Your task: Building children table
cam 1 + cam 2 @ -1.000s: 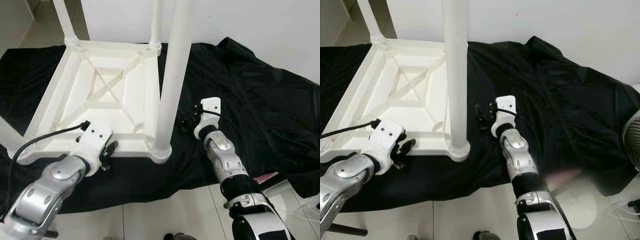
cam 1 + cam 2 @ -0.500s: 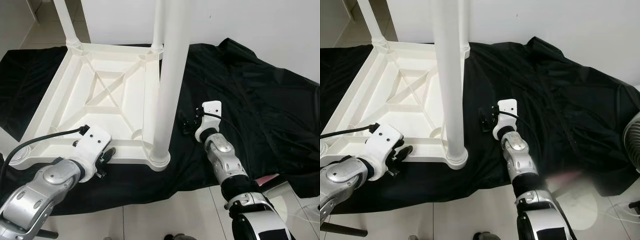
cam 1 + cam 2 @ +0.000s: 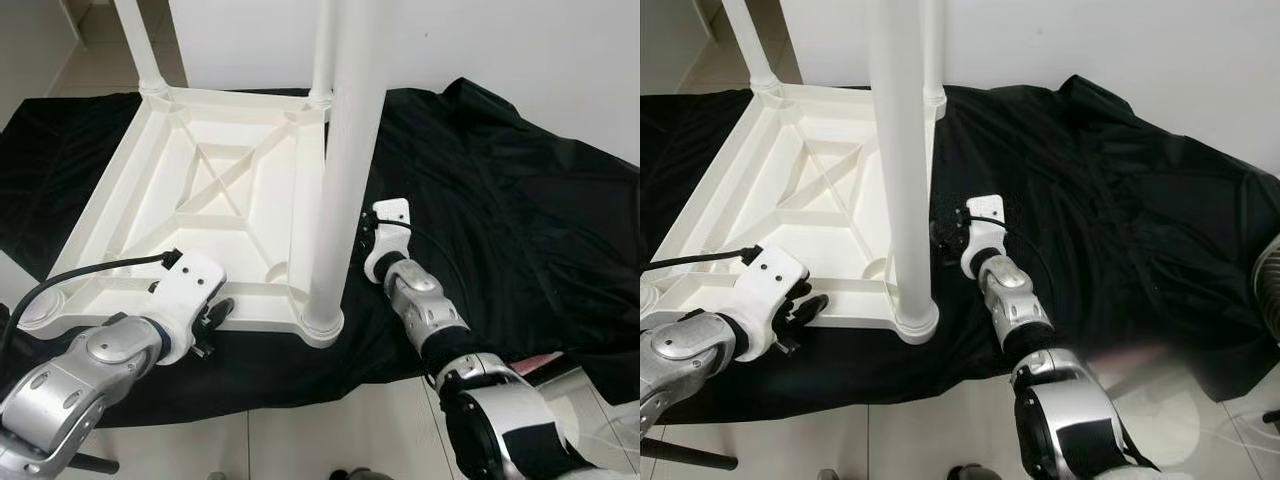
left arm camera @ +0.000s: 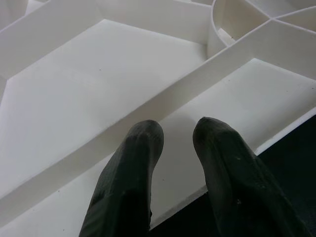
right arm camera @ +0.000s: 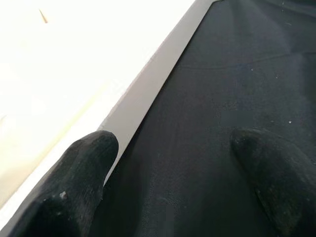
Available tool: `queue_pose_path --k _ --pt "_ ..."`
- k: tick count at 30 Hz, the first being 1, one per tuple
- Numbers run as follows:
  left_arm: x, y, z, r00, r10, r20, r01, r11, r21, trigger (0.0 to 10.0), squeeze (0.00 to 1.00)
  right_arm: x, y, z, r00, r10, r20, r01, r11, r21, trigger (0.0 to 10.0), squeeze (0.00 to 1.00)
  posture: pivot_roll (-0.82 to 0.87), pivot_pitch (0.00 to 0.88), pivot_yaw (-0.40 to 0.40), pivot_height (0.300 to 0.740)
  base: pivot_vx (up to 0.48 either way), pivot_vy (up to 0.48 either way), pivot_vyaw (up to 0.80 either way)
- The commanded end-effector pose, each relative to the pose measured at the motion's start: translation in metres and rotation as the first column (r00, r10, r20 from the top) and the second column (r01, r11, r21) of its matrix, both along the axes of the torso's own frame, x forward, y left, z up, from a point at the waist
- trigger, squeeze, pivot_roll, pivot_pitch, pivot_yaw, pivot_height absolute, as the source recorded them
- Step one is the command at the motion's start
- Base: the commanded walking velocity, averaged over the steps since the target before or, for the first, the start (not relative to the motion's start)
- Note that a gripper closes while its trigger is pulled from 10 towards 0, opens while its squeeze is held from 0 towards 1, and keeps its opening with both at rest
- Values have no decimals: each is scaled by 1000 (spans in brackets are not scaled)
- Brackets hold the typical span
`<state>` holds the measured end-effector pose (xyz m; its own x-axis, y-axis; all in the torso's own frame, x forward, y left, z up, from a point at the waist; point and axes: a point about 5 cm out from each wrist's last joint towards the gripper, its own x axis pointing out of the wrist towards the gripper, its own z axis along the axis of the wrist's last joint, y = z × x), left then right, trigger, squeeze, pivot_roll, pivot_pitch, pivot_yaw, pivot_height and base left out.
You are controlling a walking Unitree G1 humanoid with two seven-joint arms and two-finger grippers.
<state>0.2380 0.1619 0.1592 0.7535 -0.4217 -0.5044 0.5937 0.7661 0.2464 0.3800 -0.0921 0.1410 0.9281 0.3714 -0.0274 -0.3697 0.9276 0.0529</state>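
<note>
Right tool (image 5: 173, 177) spread beside table (image 3: 215, 200), fingers half cropped.

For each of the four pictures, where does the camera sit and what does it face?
Left eye view: on the head, looking down at the upturned white plastic table on the black cloth; both silver arms show.
Right eye view: same scene, slightly shifted; left pincer at the table's near edge, right pincer beside the nearest white leg.
Left wrist view: along its black fingers, over the table's ribbed underside.
Right wrist view: along its spread fingers, over cloth beside the table's edge.
</note>
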Motion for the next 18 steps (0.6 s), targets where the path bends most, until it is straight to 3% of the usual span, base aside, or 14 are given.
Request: queue_pose_path --k 1,10,18 --pt "-27 -11 -44 924 -176 -338 163 984 -67 10000 0 0 7 -1 999 34 -13 -34 999 -1 10000 0 64 110 -35 740 0 0 0" --pt "-22 -16 -43 931 -170 -323 154 985 -77 10000 0 5 30 10 985 171 -15 -172 982 -78 10000 0 74 89 -50 740 0 0 0" --pt "-22 -21 -44 928 -181 -326 162 983 -85 10000 0 7 44 17 978 208 0 -206 968 -142 10000 0 67 86 -49 740 0 0 0"
